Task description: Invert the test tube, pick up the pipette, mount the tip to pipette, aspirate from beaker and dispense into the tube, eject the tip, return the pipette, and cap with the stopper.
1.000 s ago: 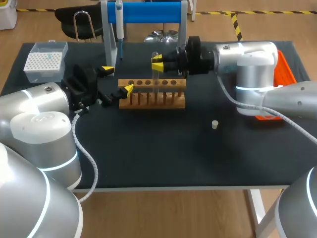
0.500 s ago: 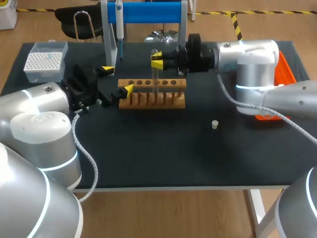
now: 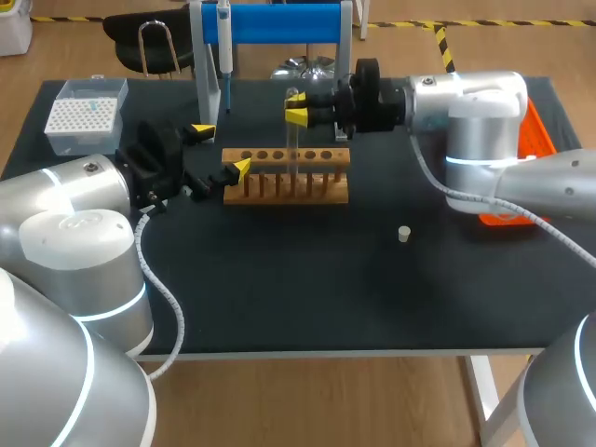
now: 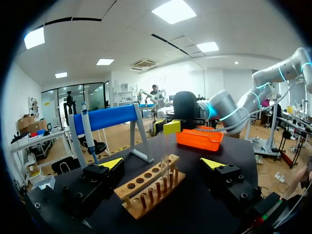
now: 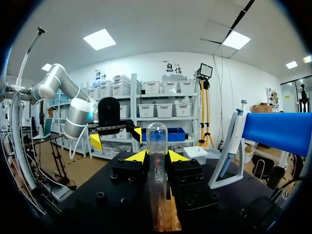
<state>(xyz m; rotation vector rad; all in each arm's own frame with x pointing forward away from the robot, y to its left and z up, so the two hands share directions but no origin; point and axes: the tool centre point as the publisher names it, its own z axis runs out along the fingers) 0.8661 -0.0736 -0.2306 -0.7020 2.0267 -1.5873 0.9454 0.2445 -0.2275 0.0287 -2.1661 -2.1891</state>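
On the black table (image 3: 279, 279) the test tube (image 3: 292, 140) stands upright over the wooden rack (image 3: 289, 186). Its round closed end is up, so I judge it must be turned over before filling. The right gripper (image 3: 296, 107) is closed on the tube's upper part from two sides, probably to lift it free. The left gripper (image 3: 222, 149) is wide open and empty beside the rack's left end. The pipette (image 3: 223, 37) hangs on its stand behind, and the stopper (image 3: 404, 234) lies well apart.
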